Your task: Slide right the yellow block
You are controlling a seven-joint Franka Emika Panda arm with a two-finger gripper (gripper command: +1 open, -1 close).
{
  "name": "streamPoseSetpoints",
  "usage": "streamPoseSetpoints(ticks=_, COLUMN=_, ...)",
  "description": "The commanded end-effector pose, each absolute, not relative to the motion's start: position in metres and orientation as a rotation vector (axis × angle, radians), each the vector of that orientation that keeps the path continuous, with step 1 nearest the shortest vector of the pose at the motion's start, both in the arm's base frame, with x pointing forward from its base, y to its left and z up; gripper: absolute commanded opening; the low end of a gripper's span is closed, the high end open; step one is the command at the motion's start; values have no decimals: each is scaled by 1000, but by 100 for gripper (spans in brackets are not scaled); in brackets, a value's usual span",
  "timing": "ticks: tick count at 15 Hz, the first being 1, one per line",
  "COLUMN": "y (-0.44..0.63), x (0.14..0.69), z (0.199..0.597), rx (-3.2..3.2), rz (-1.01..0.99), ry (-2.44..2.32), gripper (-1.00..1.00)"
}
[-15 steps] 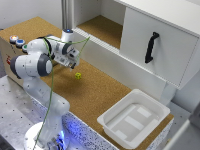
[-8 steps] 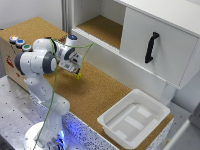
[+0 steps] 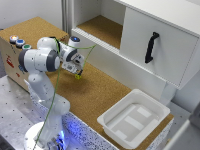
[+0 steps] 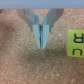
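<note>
On the cork worktop (image 3: 100, 100) | claw (image 4: 40, 44) pressed together, beside yellow block (image 4: 75, 44) | block likely light, rigid, slides easily | push its side face, no grip needed

table (image 3: 100, 97): cork-like, speckled brown, rough and matt
block (image 4: 77, 43): bright yellow, smooth faces, dark printed letters
fingers (image 4: 37, 36): pale grey, smooth, look plastic
arm (image 3: 37, 62): white casing, smooth, glossy
tray (image 3: 112, 119): white plastic, smooth, slight sheen
cabinet (image 3: 165, 45): white panels, smooth, matt
handle (image 3: 151, 47): black, smooth
base plate (image 3: 12, 112): grey metal, perforated
</note>
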State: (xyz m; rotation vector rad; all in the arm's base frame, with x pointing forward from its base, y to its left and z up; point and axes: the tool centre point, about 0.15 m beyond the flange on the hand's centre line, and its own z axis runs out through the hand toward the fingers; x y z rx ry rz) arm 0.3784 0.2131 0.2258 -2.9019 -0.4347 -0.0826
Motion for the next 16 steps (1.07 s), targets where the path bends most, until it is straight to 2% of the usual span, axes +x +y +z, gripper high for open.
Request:
streamPoseSetpoints(ticks=1, y=175, x=381, z=217, rx=-2885, rz=-69, ry=-368, gripper=-100)
streamPoseSetpoints(ticks=8, y=132, x=377, z=223, rx=-2984, rz=-73, ry=-276, gripper=-100)
streamPoseSetpoints(ticks=16, y=104, x=396, z=230, rx=-3040, rz=-80, ry=-209, gripper=-100)
